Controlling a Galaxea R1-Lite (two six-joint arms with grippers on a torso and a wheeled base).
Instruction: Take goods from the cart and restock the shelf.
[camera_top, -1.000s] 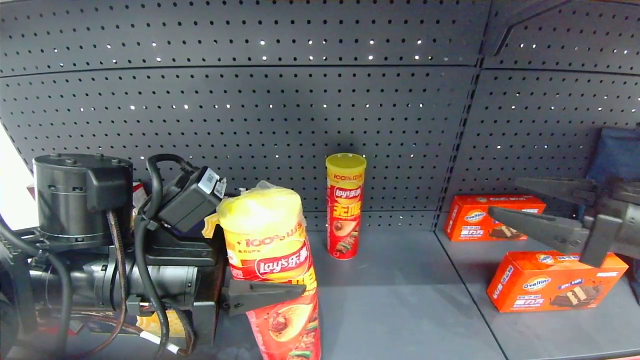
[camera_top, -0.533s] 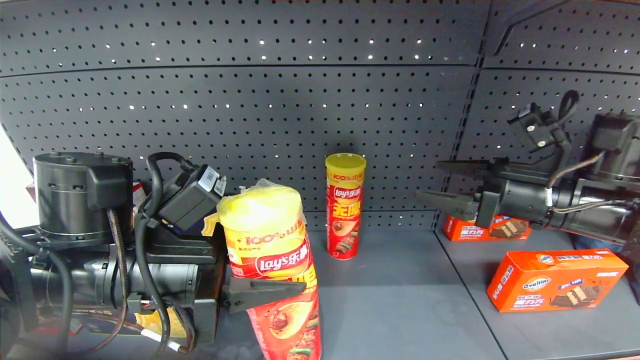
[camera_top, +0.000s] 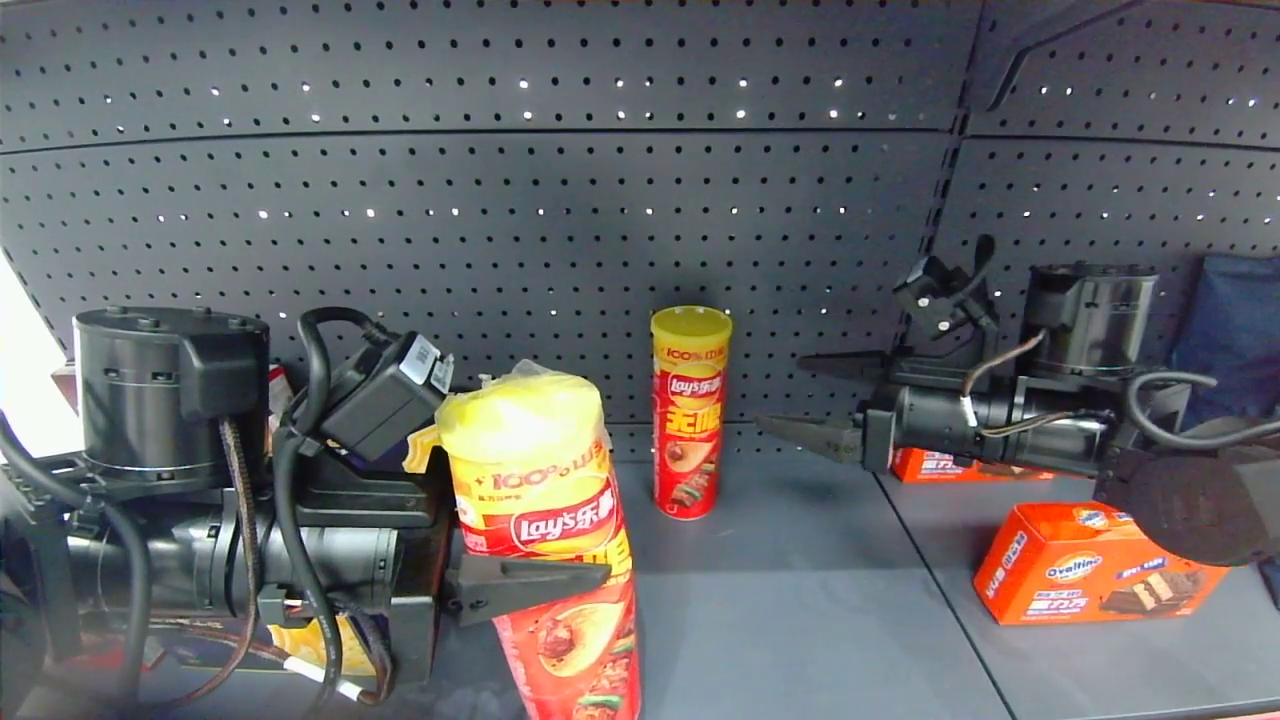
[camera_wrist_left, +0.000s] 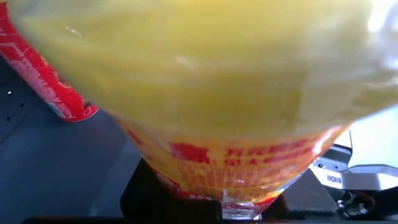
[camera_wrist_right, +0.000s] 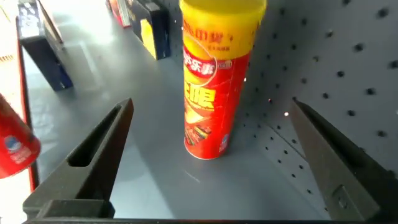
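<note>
My left gripper (camera_top: 560, 560) is shut on a tall red chips can with a yellow lid (camera_top: 540, 530) at the front left of the shelf; the can leans slightly. The same can looms close in the left wrist view (camera_wrist_left: 205, 93). A second, smaller-looking chips can (camera_top: 690, 410) stands upright against the pegboard back. My right gripper (camera_top: 782, 392) hangs open just right of it, fingers pointing at it and apart from it. In the right wrist view that can (camera_wrist_right: 214, 81) stands ahead between the two spread fingers (camera_wrist_right: 93, 155).
Two orange boxes (camera_top: 1100, 565) (camera_top: 960, 465) lie on the right shelf section, under and behind my right arm. A dark blue bag (camera_top: 1225, 310) leans at the far right. Dark boxes (camera_wrist_right: 149, 25) stand further along the shelf. Bare shelf floor (camera_top: 780, 600) lies between the cans and the boxes.
My right arm has swung in from the right edge toward the left, bringing its open gripper close to the standing can. The left arm and its can have stayed put.
</note>
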